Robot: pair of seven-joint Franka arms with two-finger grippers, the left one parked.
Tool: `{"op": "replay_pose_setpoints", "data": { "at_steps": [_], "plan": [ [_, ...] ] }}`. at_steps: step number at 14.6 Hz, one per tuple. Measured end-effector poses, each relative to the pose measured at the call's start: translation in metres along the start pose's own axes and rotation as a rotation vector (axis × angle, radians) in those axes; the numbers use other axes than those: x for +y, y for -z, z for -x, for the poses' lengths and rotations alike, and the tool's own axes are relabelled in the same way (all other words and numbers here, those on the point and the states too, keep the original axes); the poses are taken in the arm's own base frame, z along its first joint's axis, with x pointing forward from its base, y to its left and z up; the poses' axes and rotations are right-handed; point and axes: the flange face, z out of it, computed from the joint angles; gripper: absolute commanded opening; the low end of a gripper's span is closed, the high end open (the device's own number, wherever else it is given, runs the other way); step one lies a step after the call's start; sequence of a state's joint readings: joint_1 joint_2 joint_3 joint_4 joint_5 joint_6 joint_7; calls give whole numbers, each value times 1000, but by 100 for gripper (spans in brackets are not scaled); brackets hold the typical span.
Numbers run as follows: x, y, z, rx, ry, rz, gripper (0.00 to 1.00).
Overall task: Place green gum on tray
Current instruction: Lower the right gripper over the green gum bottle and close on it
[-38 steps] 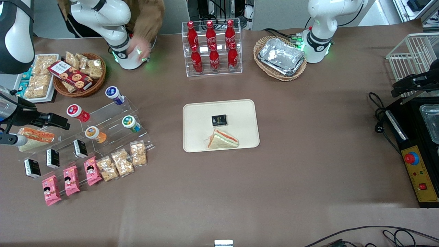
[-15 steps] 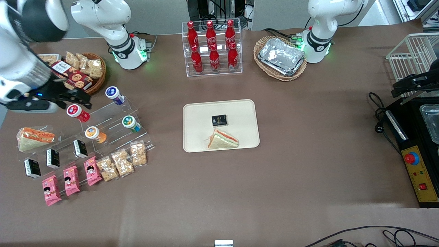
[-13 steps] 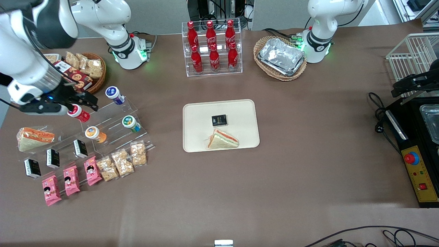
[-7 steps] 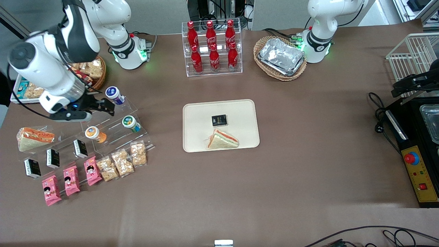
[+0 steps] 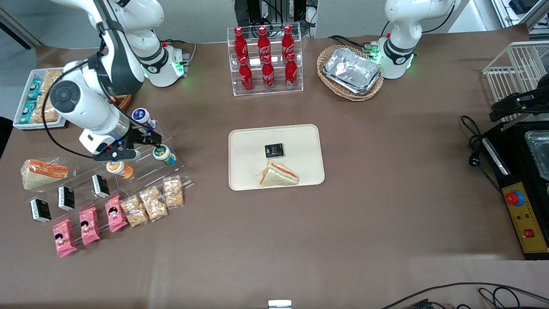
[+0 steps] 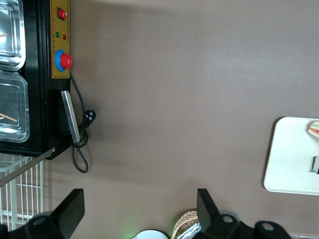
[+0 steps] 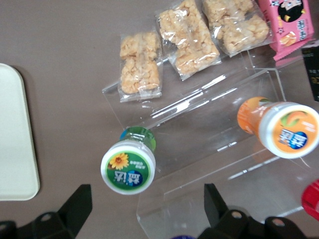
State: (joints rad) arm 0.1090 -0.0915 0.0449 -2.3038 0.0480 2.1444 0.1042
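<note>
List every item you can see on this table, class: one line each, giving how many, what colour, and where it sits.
Green-capped round gum bottle: 1, green, on the clear acrylic step stand.
Blue-capped gum bottle: 1, blue, on the stand's higher step.
Orange-capped gum bottle: 1, orange, beside the green one.
Cream rectangular tray: 1, beige, table centre.
Triangular sandwich: 1, on the tray.
Small black packet: 1, on the tray.
Red cola bottles: 6, in a clear rack.
Silver foil trays: stack, in a wicker basket.
Pink snack packets: 3, near the stand.
Right gripper: open, high above the green gum.
</note>
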Motion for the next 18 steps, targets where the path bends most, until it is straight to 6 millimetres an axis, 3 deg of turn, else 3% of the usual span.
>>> {"op": "replay_pose_setpoints", "data": {
  "at_steps": [5,8,11,15,18],
  "plan": [
    [-8,-45,6,14,19,2,100],
    [-11,-59,8,9,25,3,97],
    [-17,-63,7,13,25,3,79],
    [-19,-61,6,30,25,1,42],
    [-20,-60,5,37,24,0,36]
  ]
}}
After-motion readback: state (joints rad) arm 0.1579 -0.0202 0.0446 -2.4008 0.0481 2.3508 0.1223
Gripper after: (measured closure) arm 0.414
